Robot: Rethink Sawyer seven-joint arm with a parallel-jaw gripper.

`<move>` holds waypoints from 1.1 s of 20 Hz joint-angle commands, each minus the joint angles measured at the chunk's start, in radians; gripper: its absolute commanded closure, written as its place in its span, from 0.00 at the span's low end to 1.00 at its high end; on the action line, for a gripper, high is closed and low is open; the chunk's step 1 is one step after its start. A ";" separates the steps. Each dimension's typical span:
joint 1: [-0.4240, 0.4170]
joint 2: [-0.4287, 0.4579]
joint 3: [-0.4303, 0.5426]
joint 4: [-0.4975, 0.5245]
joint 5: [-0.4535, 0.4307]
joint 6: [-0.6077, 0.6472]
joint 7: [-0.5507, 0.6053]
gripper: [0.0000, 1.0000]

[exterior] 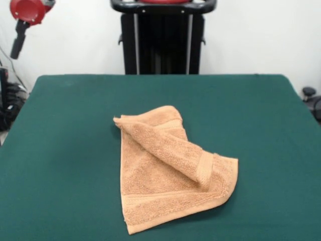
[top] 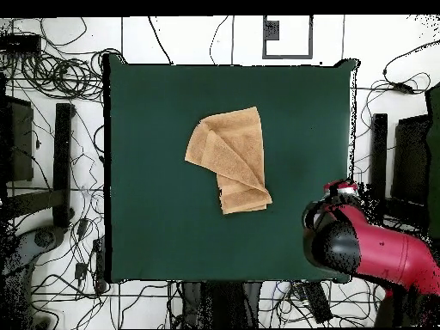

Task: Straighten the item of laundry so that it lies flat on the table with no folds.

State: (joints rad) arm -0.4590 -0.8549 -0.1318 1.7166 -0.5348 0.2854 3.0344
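The item of laundry (exterior: 165, 178), a light orange-tan terry towel, lies near the middle of the dark green table (exterior: 60, 130). It is folded: one side is turned over in a thick diagonal flap running from its far left corner to its right edge, and a woven band stripe shows along the near edge. From above, the towel (top: 230, 159) sits a little toward the far side of the table (top: 146, 129). The red and black arm is drawn back off the towel, and its gripper (top: 331, 241) hangs over the table's right near corner, well clear of the cloth. The same gripper (exterior: 18, 42) shows at the front view's top left.
Bare green cloth surrounds the towel on every side. Cables and black stands (top: 62, 155) crowd the floor around the table. A black pedestal (exterior: 163, 40) stands behind the table's far edge.
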 commanded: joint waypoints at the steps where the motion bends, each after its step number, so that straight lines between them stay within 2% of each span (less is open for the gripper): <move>1: 0.040 0.039 0.145 0.132 0.034 -0.029 -0.036 0.00; 6: 0.031 0.054 0.180 0.149 0.071 -0.042 -0.006 0.00; 12: -0.031 0.061 0.256 0.193 0.139 -0.056 0.003 0.00; 22: 0.003 0.099 0.235 0.177 0.180 -0.079 0.040 0.00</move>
State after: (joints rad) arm -0.4841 -0.8457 0.0011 1.7987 -0.4039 0.2422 3.0344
